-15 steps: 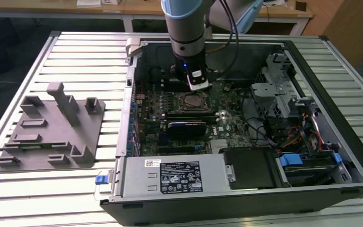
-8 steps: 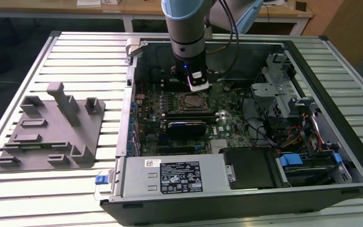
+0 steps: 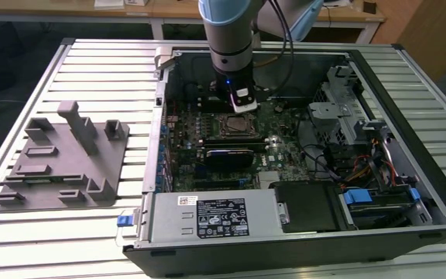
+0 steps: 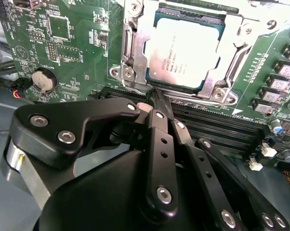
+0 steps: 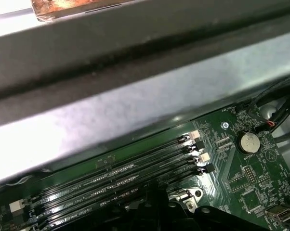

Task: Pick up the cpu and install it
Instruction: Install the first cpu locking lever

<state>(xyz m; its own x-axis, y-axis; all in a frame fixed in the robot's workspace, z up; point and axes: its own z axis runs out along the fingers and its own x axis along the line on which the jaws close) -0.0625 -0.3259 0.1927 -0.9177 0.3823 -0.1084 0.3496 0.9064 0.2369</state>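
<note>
The cpu (image 4: pixel 186 53), a flat silvery square chip, already lies in the metal-framed socket (image 4: pixel 130 43), while the black gripper (image 4: pixel 154 96), fingers pinched together empty, could scrape the memory slots (image 4: pixel 207 127) beneath it.

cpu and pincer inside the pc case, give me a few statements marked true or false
1. The cpu lies in the socket on the motherboard. True.
2. The pincer is clamped on the cpu. False: its tips are together and empty, beside the socket over the memory slots.
3. The grey tray sits inside the computer case. False: it rests on the slatted table, outside the case, on the exterior view's left.
4. A round coin battery sits on the green board. True.
5. The arm reaches down into the open case. True.
</note>
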